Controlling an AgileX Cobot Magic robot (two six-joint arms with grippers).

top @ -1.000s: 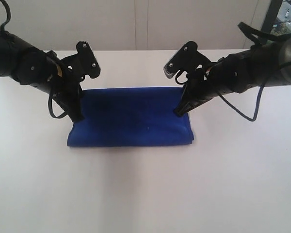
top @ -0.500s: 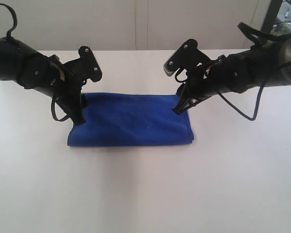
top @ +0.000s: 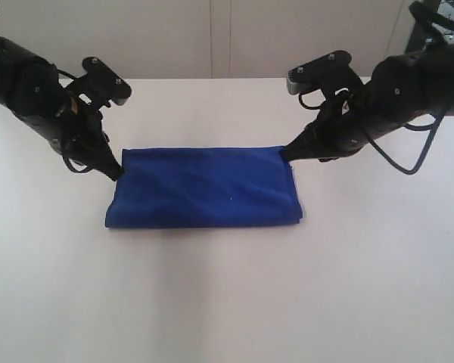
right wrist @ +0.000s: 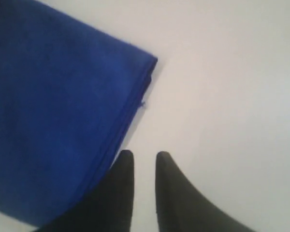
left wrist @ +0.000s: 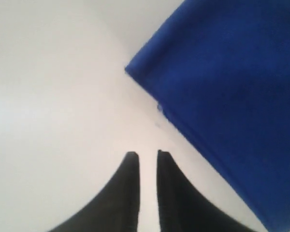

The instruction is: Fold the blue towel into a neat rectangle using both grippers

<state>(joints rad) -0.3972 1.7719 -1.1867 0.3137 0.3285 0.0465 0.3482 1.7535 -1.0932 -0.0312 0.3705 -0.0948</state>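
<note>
The blue towel [top: 204,189] lies folded as a flat rectangle on the white table [top: 227,302]. My left gripper [top: 117,175] hovers just off the towel's far left corner, apart from the cloth. In the left wrist view, the gripper [left wrist: 148,153] shows a narrow gap with bare table in it, and the towel [left wrist: 232,87] lies beside it. My right gripper [top: 287,155] sits at the far right corner. In the right wrist view, that gripper [right wrist: 145,154] is also slightly open and holds nothing. Its fingers [right wrist: 123,183] are in the air, clear of the towel's [right wrist: 53,96] edge.
A pale wall [top: 227,38] runs behind the table's far edge. Both black arms reach in from the back corners, with loose cables hanging by the right arm [top: 408,83].
Both grippers have opened from nearly shut to a slim gap. They have come off the towel's far edge and moved outward to its far corners, with the wrists swung lower.
</note>
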